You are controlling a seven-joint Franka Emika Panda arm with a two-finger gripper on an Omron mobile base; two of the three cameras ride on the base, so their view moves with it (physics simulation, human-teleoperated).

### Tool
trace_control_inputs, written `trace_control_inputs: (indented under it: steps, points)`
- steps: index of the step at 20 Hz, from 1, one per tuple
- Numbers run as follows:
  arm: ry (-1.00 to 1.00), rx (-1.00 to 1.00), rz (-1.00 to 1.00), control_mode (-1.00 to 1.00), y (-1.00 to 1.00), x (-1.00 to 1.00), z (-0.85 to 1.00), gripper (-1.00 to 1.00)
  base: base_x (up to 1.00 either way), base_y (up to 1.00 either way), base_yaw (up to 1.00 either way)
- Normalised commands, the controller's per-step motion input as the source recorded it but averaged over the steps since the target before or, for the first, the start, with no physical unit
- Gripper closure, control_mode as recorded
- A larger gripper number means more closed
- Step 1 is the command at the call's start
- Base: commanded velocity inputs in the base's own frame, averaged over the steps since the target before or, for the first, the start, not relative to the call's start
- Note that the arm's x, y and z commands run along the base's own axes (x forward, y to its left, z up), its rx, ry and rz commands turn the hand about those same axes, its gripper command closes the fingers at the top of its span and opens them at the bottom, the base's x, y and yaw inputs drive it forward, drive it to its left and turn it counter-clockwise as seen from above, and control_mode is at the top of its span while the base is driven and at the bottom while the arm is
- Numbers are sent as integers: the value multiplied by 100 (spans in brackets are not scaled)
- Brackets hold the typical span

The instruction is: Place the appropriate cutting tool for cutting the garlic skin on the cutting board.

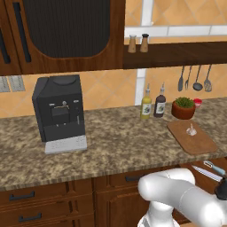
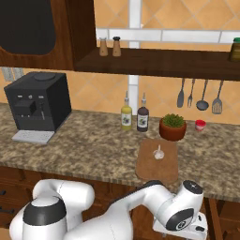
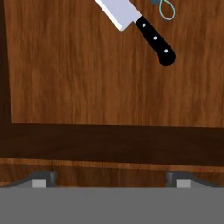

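Our pincer [image 3: 111, 178] stands spread wide, its two dark tips well apart at the bottom of the hand view, pinching nothing. We look down with it into an open wooden drawer [image 3: 87, 78], where the knife [image 3: 138, 24] lies near the far edge, its silver blade running off the top of the hand view and its black riveted handle pointing toward the lower right. Just beside the handle we see part of a teal-handled utensil [image 3: 166, 11]. From the left base view the knife [image 1: 206, 173] and the teal utensil [image 1: 215, 167] lie side by side in the drawer, below the counter [image 1: 115, 142] edge at the right.

On the counter we see the brown cutting board [image 1: 191, 137] with the small garlic [image 1: 191, 131] resting on it, toward its far end. Behind the board stand a potted plant [image 1: 183, 108] and two bottles [image 1: 153, 104]. A black coffee machine [image 1: 58, 111] sits well apart to the left.
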Motion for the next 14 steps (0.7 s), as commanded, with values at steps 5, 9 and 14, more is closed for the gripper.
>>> trace_control_inputs:
  steps: [5, 9, 14]
  points:
    - [0, 0, 5, -100, 0, -26, 0, -100, 0, 0, 0]
    - [0, 0, 4, -100, 1, 0, 0, -100, 0, 0, 0]
    - [-1, 0, 7, -100, 5, -28, 26, -100, 0, 0, 0]
